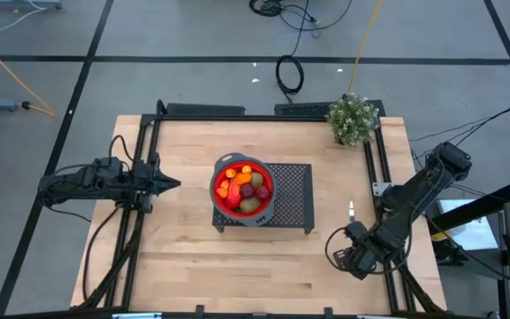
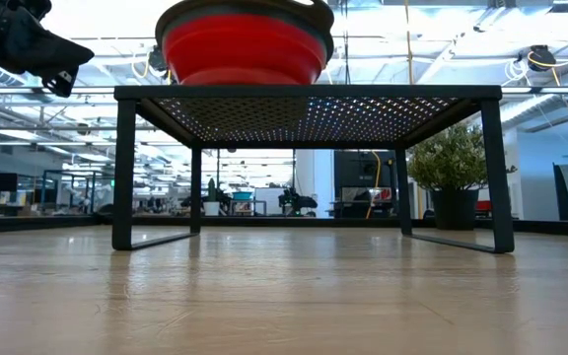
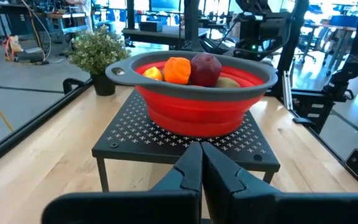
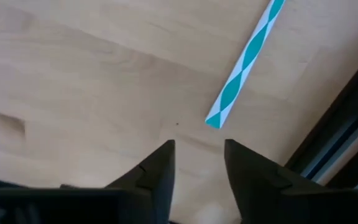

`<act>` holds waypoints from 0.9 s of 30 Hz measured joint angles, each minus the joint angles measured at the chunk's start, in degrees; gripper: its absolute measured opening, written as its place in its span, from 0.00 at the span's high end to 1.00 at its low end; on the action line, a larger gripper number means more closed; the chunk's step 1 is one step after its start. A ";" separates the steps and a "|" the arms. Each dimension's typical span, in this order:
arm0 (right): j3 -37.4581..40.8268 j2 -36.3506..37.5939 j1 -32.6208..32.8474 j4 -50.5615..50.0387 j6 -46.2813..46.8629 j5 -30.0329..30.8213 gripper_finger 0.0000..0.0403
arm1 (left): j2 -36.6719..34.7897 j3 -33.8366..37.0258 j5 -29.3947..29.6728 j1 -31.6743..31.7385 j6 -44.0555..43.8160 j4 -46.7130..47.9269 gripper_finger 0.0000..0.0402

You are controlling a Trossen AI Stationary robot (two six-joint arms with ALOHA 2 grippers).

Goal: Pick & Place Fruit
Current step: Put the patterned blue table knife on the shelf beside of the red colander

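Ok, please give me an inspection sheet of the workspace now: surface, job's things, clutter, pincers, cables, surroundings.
Surface: pale wooden table, bare around the rack.
Job's things: the fruit lies in a red bowl with a grey rim, which stands on a black perforated rack at mid-table.
Clutter: a knife with a teal-and-white patterned handle lies flat near the right edge; a potted plant stands at the far right corner.
Pincers: left pincer shut, empty, pointing at the bowl; right pincer open, empty, over the table by the knife.
Cables: black loops and a yellow line on the floor.
Surroundings: workshop benches; no person seen.
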State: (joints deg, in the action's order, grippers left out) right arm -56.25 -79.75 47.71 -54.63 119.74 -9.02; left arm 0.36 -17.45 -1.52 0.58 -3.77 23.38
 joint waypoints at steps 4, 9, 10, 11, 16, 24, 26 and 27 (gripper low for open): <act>1.60 0.00 -0.60 0.13 0.20 -0.03 0.60 | 0.00 0.00 0.00 0.00 -0.05 -0.03 0.98; 3.56 0.00 -1.90 0.08 1.15 -0.18 0.50 | 0.00 0.00 0.02 -0.01 -0.15 -0.04 0.96; 3.91 0.00 -2.02 0.37 1.27 -0.22 0.48 | 0.00 0.00 0.02 0.00 -0.15 -0.04 0.96; 4.27 0.00 -2.06 0.79 1.29 -0.22 0.46 | 0.00 0.00 0.02 -0.01 -0.15 -0.04 0.97; 6.17 0.00 -1.99 2.73 2.12 -3.01 0.41 | 0.00 0.00 0.02 0.00 -0.15 -0.04 1.00; 9.64 0.02 -1.99 5.61 3.01 -3.01 0.41 | 0.00 0.00 0.04 -0.02 -0.13 0.00 0.96; 10.77 0.02 -1.99 7.12 3.41 -3.06 0.42 | 0.00 0.00 0.04 -0.02 -0.11 0.00 0.96; 11.30 0.02 -1.99 7.98 3.55 -3.06 0.42 | 0.00 0.00 0.04 -0.02 -0.11 -0.02 0.97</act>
State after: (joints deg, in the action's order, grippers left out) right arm -44.95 -79.72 45.71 -46.66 123.29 -12.07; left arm 0.36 -17.45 -1.48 0.56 -3.88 23.35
